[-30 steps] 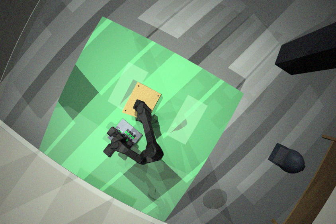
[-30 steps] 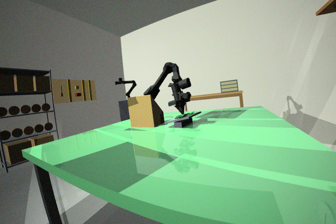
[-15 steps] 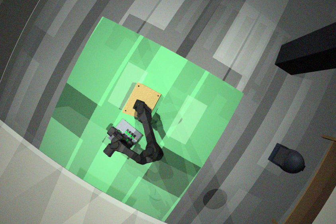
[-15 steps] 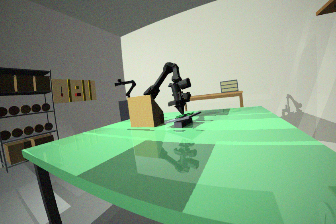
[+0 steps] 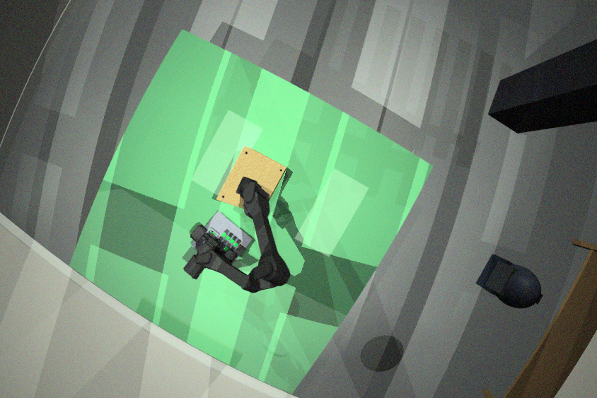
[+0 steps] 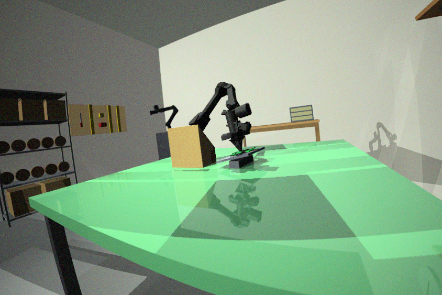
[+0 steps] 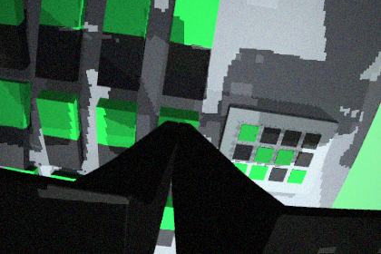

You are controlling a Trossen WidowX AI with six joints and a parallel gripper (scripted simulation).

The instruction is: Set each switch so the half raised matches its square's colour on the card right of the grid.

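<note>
The panel (image 5: 223, 220) (image 6: 262, 148) carries a grid of green-and-dark switches. In the wrist view the far row shows a right-hand switch (image 7: 190, 42); the middle row shows green halves that look raised, such as the third switch (image 7: 116, 122). The nearest row is mostly hidden by the fingers. The card (image 7: 233, 119) reads green and three dark in its far row; dark, green, green, dark in the middle; green, green, dark, green nearest. My gripper (image 7: 176, 134) (image 6: 240, 150) is shut and empty, its tips at the green half of the middle row's right-hand switch (image 7: 179, 113); contact is unclear.
A tan block (image 5: 258, 167) (image 6: 185, 146) stands at the arm's base, beside the panel. The panel rests on a dark support (image 6: 241, 161) on the green table (image 5: 159, 109) (image 6: 285, 206). The arm covers part of the panel in the top view.
</note>
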